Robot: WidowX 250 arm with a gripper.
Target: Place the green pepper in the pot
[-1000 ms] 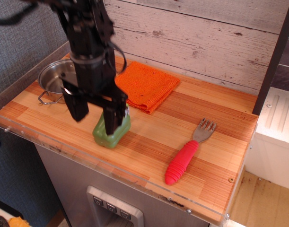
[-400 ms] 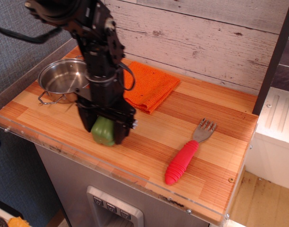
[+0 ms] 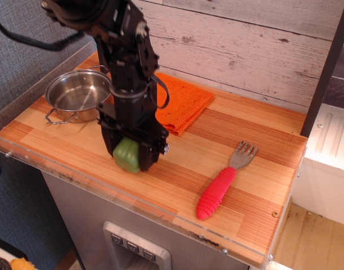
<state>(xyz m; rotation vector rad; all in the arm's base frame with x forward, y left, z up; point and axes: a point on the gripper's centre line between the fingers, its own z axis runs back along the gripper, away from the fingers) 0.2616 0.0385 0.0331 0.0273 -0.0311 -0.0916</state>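
The green pepper (image 3: 126,155) is a light-green lobed toy near the front edge of the wooden counter. My black gripper (image 3: 128,153) comes down from above with a finger on each side of the pepper and is closed on it. The pepper sits at or just above the counter surface; I cannot tell whether it touches. The pot (image 3: 77,95) is a small shiny steel pot with wire loop handles, at the back left of the counter, left of the gripper and empty.
An orange cloth (image 3: 180,102) lies folded behind the gripper. A fork with a red handle (image 3: 219,188) lies to the right. The wooden counter (image 3: 256,185) has a clear plastic front lip. A plank wall stands behind.
The gripper came down over the pepper and closed on it. Arm and pepper have since shifted slightly right and the pepper now sits between the fingers.
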